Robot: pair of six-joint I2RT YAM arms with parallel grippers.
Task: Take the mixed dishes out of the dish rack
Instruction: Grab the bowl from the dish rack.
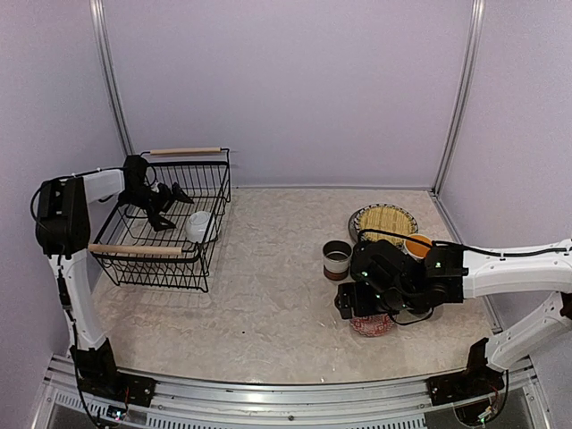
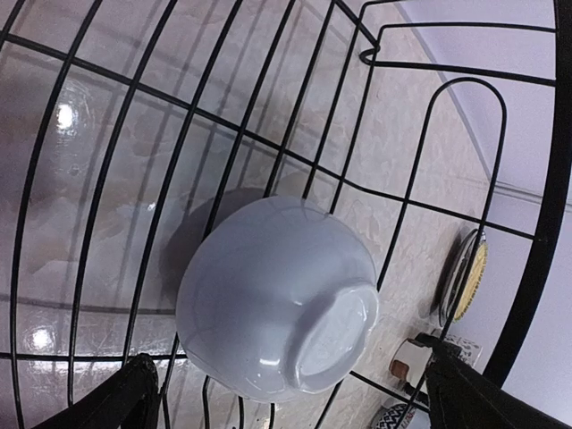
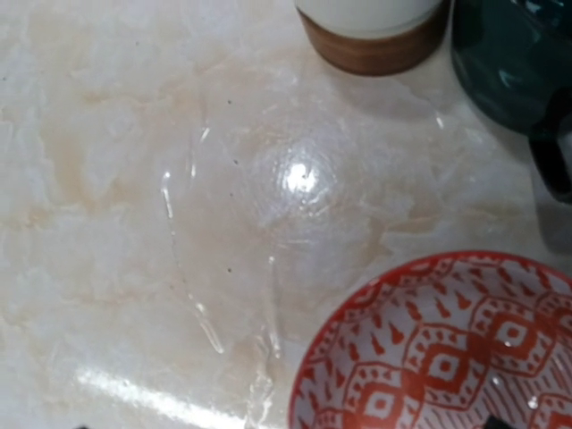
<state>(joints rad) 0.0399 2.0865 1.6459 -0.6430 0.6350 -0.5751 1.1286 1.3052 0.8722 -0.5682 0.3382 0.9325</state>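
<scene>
The dish rack [image 1: 207,268] stands at the left of the table, a black wire basket with wooden handles. Inside it a white bowl [image 1: 199,225] lies tipped on its side, its foot ring towards the left wrist camera [image 2: 277,308]. My left gripper [image 1: 170,201] hangs open inside the rack, its fingertips [image 2: 125,402] on either side of the bowl and a little short of it. My right gripper [image 1: 357,308] is open just above a red-patterned dish [image 3: 447,349] that rests on the table. A brown-white cup [image 1: 337,259], a yellowish woven plate [image 1: 384,222] and an orange-lined mug [image 1: 417,246] stand to the right.
A dark mug [image 3: 509,63] stands close behind the red dish, beside the brown-white cup [image 3: 375,36]. The rack's wires [image 2: 384,197] enclose the bowl on all sides. White walls close off the table at the back and both sides.
</scene>
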